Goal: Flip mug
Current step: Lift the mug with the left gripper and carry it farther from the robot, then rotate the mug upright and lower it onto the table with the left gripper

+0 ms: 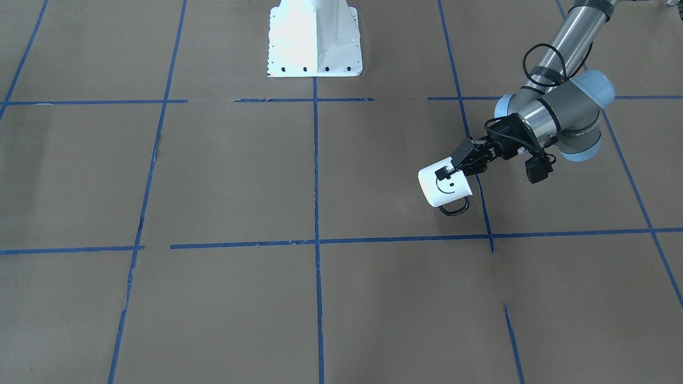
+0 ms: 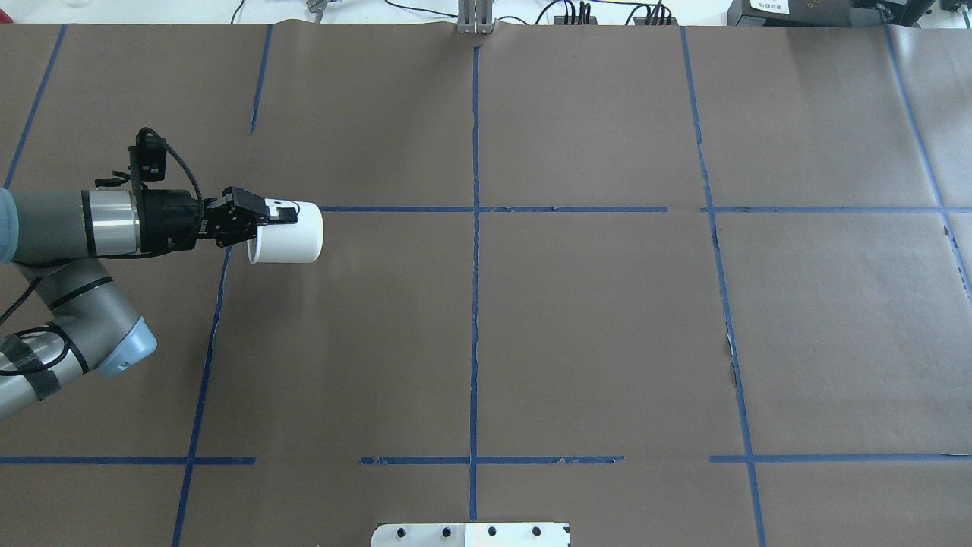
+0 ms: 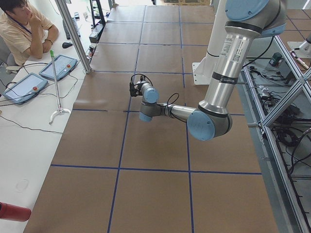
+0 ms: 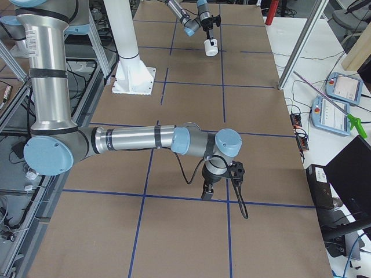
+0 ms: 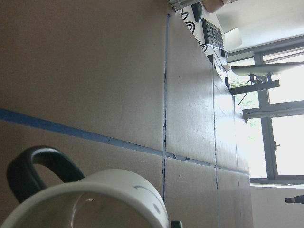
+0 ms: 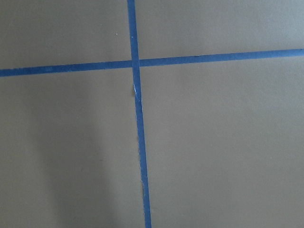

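The white mug (image 1: 444, 188) with a black smiley face and a thin black handle (image 1: 454, 207) is held on its side, its base pointing toward the table's middle. My left gripper (image 1: 451, 169) is shut on its rim, one finger outside on the wall by the face. The mug (image 2: 288, 234) and left gripper (image 2: 267, 218) also show in the overhead view. In the left wrist view the mug's rim (image 5: 102, 197) and handle (image 5: 35, 166) fill the bottom. My right gripper (image 4: 207, 191) shows only in the exterior right view, low over the paper; it is open.
Brown paper with a blue tape grid (image 2: 474, 304) covers the table. The robot's white base (image 1: 315, 40) stands at the table's edge. An operator (image 3: 22, 29) sits beyond the far side with tablets (image 3: 58, 65) beside the paper.
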{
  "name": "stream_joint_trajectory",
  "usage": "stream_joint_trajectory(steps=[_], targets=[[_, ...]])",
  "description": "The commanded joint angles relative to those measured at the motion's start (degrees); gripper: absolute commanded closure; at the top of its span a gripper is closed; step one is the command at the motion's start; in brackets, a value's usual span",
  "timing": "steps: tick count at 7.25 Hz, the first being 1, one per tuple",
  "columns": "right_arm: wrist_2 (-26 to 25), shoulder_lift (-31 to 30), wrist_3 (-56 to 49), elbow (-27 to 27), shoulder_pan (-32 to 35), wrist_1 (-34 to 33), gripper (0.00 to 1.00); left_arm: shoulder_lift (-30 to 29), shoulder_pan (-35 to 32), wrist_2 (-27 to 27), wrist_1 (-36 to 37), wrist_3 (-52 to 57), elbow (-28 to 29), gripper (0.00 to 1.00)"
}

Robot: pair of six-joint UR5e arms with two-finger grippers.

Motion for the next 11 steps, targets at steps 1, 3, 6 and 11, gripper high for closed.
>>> stream_joint_trajectory(steps=[1, 3, 6, 11], targets=[[0.0, 0.0, 0.0, 0.0, 0.0, 0.0, 0.00, -3.1, 1.0, 0.1, 21.0, 0.6, -8.0, 1.00], [0.0, 0.0, 0.0, 0.0, 0.0, 0.0, 0.00, -11.1, 5.9, 0.8, 42.1, 2.9, -9.5, 1.00], [0.0, 0.0, 0.0, 0.0, 0.0, 0.0, 0.00, -25.4, 10.0, 7.8, 74.4, 8.9, -9.5, 1.00], [0.0, 0.0, 0.0, 0.0, 0.0, 0.0, 0.00, -36.0, 14.9, 9.5, 91.2, 9.0, -0.6, 0.55]])
